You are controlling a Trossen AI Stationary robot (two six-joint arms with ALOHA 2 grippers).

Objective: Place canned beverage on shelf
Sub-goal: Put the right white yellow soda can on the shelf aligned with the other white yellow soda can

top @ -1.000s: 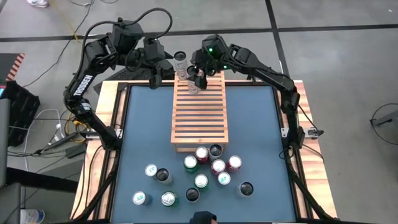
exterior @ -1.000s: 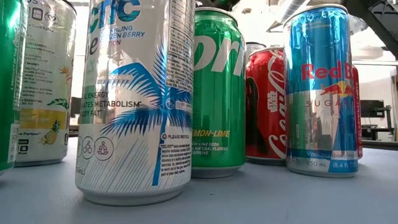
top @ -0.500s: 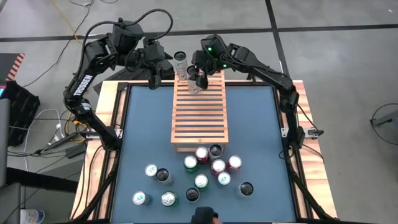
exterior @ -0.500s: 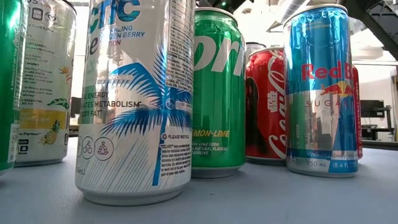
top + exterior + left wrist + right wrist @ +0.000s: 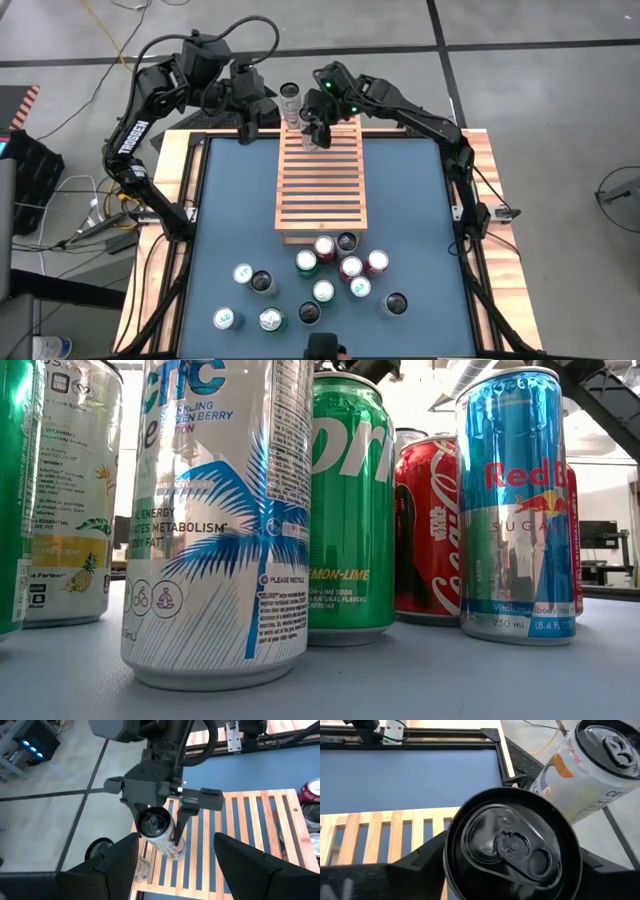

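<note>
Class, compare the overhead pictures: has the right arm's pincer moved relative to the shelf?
Barely: the right pincer sits over the shelf at its far end as before; only the arm's elbow shifted left.

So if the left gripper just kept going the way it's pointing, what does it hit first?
Most likely the black-topped can that the right gripper has its fingers around on the shelf. In the left wrist view that can sits centred between the left gripper's open fingers, though depth is hard to judge.

high: straight down | low: table level, close behind cans | wrists: both on shelf end
</note>
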